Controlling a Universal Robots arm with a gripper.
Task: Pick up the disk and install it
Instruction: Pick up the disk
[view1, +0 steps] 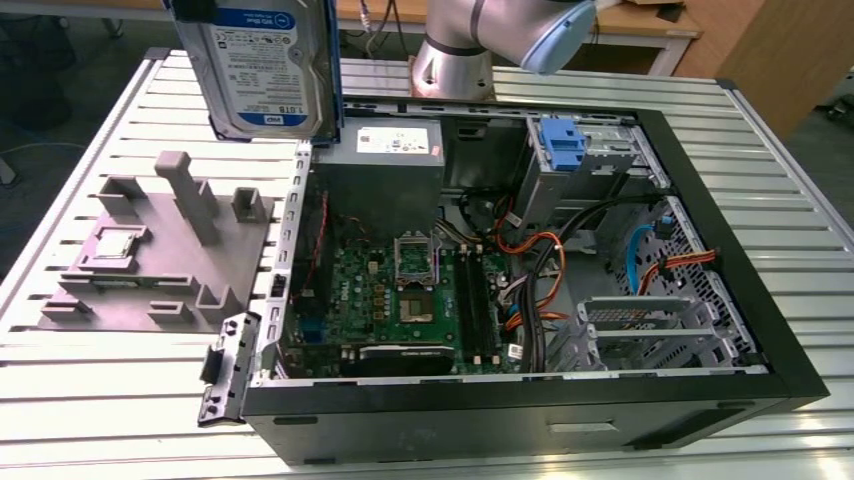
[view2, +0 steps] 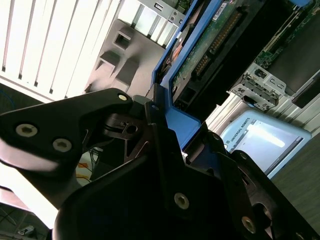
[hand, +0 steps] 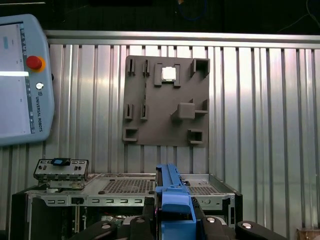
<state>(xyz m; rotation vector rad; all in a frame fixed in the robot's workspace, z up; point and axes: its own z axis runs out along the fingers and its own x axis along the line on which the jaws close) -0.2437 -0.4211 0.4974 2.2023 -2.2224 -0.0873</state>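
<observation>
Disk (view1: 260, 70) held upright in the air, its white-and-blue label facing outward, at the exterior view's left. It hangs over the edge of an open computer case (view1: 534, 410) on that side, just above a grey fixture plate (view1: 147, 260) lying on the slatted metal table (view1: 120, 420). In the second wrist view the black end effector (view2: 159, 112) is clenched on the disk's blue rail. Inside the case, a green motherboard (view1: 400, 290) and orange cables (view1: 541, 270) lie exposed. 1 small square chip (hand: 168, 73) sits in the plate
</observation>
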